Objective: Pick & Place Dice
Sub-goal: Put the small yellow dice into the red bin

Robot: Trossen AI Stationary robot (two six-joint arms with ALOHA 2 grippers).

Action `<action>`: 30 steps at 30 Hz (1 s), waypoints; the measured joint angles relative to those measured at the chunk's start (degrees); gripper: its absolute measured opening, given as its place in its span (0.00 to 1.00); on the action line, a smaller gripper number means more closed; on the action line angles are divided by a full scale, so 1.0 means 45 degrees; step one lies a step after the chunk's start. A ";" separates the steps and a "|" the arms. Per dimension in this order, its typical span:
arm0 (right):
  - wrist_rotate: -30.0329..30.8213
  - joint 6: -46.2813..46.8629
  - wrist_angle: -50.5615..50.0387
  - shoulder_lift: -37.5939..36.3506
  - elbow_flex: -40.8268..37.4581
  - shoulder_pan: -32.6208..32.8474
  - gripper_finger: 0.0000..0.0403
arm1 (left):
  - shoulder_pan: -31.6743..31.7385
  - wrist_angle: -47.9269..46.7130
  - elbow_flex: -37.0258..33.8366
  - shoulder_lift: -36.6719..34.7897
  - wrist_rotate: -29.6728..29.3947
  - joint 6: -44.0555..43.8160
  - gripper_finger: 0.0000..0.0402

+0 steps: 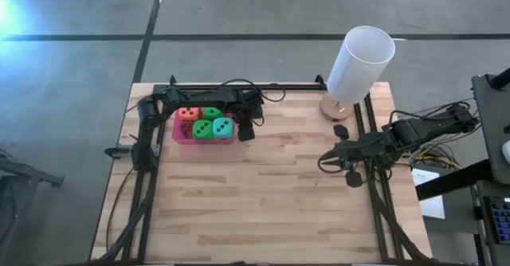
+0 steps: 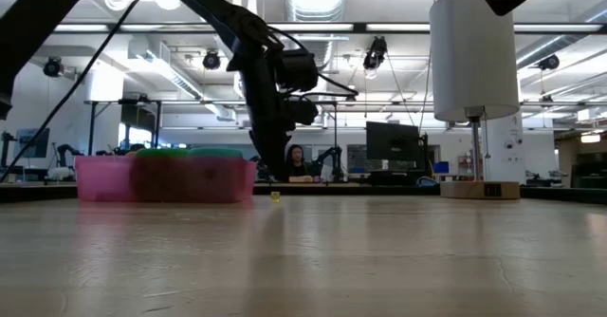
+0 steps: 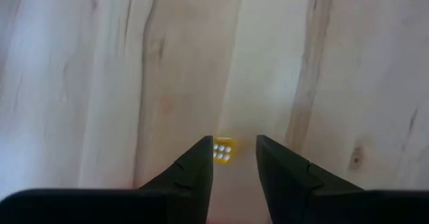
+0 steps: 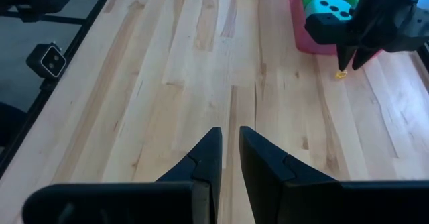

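So from where I'm sitting, this one looks mostly wrapped up: all four big dice are sitting in the pink tray (image 1: 179,133) up around 10 o'clock on the desk (image 1: 263,202), with the orange die (image 1: 189,114) and a green die (image 1: 210,113) in the far row, the other green die (image 1: 202,129) and the teal die (image 1: 223,127) in the near row, packed touching each other. What I'd guess is left is the tiny yellow die (image 3: 223,149) lying on the wood just off the tray's 3 o'clock side. The left tool (image 1: 245,131) is hanging right over it, fingers a small way apart and holding nothing, with the little cube showing in the gap just ahead of the tips, so my read is it's lined up for a pick. The right tool (image 1: 327,160) is parked way over at 3 o'clock near the desk edge, fingers nearly together with just a slit between them, empty. There's a white cylinder (image 1: 360,63) on a round wooden base at about 1 o'clock, no idea if it matters. Hard bits: from overhead the yellow die is completely hidden under the left arm, from desk level it's only a speck and the tray contents blur into colour bands, and I can't tell if the tool tips are touching the wood yet.
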 joint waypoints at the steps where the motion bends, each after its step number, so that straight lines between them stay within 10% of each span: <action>1: 0.0000 -0.0009 0.0000 0.0000 0.0000 0.0000 0.13 | 0.0004 0.0051 -0.0004 0.0024 0.0007 0.0039 0.29; 30: 0.0080 0.0053 -0.0194 0.0000 -0.0005 -0.0005 0.13 | 0.0170 0.1109 -0.1088 0.0216 0.0104 0.0067 0.29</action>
